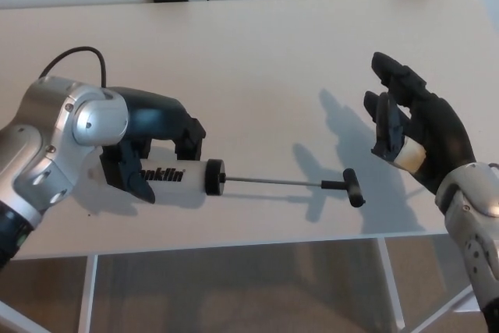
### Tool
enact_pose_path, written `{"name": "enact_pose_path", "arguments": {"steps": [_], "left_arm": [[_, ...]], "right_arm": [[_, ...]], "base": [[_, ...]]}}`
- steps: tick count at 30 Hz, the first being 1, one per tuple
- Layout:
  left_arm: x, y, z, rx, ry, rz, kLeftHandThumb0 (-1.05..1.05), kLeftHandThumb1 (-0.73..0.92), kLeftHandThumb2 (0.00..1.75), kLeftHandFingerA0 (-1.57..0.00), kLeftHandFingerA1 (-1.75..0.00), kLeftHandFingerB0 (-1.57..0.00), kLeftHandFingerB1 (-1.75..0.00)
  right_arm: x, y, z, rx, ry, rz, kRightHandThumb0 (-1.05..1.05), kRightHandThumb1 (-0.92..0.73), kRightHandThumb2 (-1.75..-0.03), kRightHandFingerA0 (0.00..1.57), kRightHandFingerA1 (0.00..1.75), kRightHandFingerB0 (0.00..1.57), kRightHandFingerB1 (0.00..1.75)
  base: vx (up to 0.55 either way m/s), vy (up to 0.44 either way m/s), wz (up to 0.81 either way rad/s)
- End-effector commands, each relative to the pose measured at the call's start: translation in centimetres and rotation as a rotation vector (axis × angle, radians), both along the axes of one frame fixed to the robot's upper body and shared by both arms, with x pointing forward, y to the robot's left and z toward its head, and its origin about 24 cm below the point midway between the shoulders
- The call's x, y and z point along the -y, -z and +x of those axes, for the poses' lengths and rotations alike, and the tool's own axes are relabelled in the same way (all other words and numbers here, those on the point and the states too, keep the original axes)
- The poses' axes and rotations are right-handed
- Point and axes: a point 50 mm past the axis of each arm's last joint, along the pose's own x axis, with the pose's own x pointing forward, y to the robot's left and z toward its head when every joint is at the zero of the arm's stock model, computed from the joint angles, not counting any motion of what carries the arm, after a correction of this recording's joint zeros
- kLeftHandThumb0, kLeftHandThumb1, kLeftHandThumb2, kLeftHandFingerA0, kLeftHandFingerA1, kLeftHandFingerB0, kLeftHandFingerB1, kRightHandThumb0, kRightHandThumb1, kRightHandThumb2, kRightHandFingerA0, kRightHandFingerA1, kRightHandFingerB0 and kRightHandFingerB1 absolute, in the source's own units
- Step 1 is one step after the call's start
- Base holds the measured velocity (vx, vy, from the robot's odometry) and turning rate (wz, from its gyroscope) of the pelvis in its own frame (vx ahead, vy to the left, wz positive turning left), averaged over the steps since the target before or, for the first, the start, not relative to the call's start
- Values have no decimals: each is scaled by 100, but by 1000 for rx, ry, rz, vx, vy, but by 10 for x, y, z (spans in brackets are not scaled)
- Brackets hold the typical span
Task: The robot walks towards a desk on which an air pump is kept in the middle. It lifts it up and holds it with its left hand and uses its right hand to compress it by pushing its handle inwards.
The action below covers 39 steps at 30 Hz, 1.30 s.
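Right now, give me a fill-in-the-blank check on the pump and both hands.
1. The pump is gripped by the ____ hand.
2. The rod is pulled ____ of the barrel.
3. The right hand is ____, clear of the handle.

Missing: left; out; open

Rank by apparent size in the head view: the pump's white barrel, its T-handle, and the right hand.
1. Right hand, though it may be nearer the camera.
2. White barrel, partly hidden by the left hand.
3. T-handle.

pale beige desk, white frame below; air pump held just above surface, not resting.
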Motion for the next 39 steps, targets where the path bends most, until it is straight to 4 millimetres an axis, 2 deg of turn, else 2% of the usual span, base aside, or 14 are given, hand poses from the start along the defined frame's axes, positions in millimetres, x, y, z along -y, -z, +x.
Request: {"name": "enact_pose_path", "arguments": {"steps": [1,2,5,6,14,20,23,25,34,35,36,37,38,39], "left_arm": [[-3,0,-2,2,-6,-6,-13,77,68,-85,-132,-68,-119],[-3,1,-2,-2,-6,-7,-10,79,63,-83,-130,-67,-119],[-1,2,-3,-5,-5,-7,-14,76,67,-81,-136,-67,-122],[-1,1,-3,-3,-4,-8,-9,75,65,-79,-136,-66,-122],[0,-1,-1,4,-16,-23,-13,76,67,-83,-137,-68,-122],[1,2,-2,6,-18,-32,-13,79,64,-83,-139,-63,-127],[2,3,-1,11,-13,-26,-13,79,63,-83,-134,-64,-123],[3,4,-1,12,-9,-24,-12,79,63,-84,-134,-65,-124],[8,6,0,10,-9,-22,-14,79,63,-86,-132,-63,-125],[11,6,0,18,-3,-26,-19,78,63,-95,-109,-68,-103],[13,6,0,24,1,-29,-19,78,63,-95,-109,-68,-103],[18,5,1,38,0,-35,-22,76,62,-91,-66,-72,-57],[21,5,2,48,-1,-40,-22,76,62,-91,-66,-72,-57],[28,4,3,58,-5,-51,-26,79,63,-83,-50,-67,-45]], "right_arm": [[2,11,-8,-29,39,137,-86,-73,-93,0,12,0,14],[2,15,-11,-40,51,173,-87,-72,-93,0,14,0,14],[1,22,-16,-61,65,252,-86,-71,-94,0,13,0,14],[-1,23,-17,-65,64,279,-82,-76,-115,0,19,0,17],[-5,24,-20,-72,55,301,-83,-78,-115,0,18,0,15],[-7,27,-22,-85,64,316,-84,-76,-115,0,18,0,15],[-7,26,-22,-85,62,316,-84,-75,-115,0,18,0,16],[-7,25,-21,-81,58,307,-87,-79,-116,0,15,0,13],[-7,23,-20,-72,58,299,-82,-76,-115,0,19,0,17],[-8,23,-20,-71,64,302,-81,-75,-114,0,21,0,19],[-9,23,-20,-69,69,303,-81,-75,-114,0,21,0,19],[-11,22,-19,-65,82,307,-84,-78,-114,0,22,4,19],[-13,22,-19,-62,92,310,-84,-78,-114,0,22,4,19],[-16,21,-18,-51,103,311,-89,-82,-114,6,22,7,17]], "base": [[0,0,0],[0,0,0],[0,0,0],[0,0,0],[0,0,0],[0,0,0],[0,0,0],[0,0,0],[0,0,0],[0,0,0],[0,0,0],[0,0,0],[0,0,0],[0,0,0]]}}
